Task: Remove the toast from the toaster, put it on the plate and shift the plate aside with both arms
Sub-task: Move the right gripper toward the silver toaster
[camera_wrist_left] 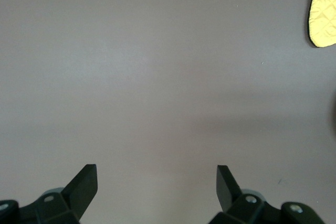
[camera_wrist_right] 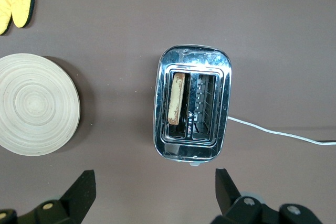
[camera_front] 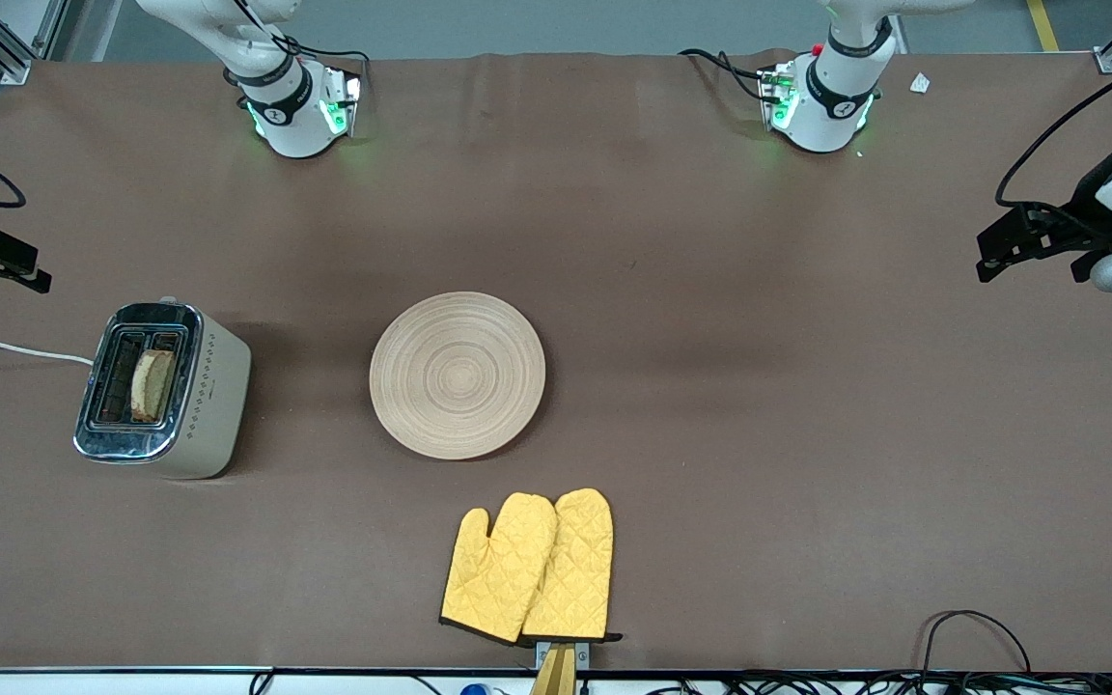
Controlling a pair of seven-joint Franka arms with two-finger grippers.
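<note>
The toast (camera_front: pixel 152 384) stands on edge in one slot of the shiny toaster (camera_front: pixel 165 391) at the right arm's end of the table; it also shows in the right wrist view (camera_wrist_right: pixel 177 98). The pale wooden plate (camera_front: pixel 458 375) lies bare mid-table beside the toaster, and shows in the right wrist view (camera_wrist_right: pixel 37 104). My right gripper (camera_front: pixel 6 265) is open and empty, up over the table edge close to the toaster (camera_wrist_right: pixel 192 108). My left gripper (camera_front: pixel 1010 246) is open and empty over bare table at the left arm's end; its fingers (camera_wrist_left: pixel 84 182) frame only brown cloth.
A pair of yellow oven mitts (camera_front: pixel 529 568) lies nearer to the front camera than the plate, at the table's front edge. A white power cord (camera_front: pixel 15 349) runs from the toaster off the right arm's end. Black cables (camera_front: pixel 971 627) lie by the front edge.
</note>
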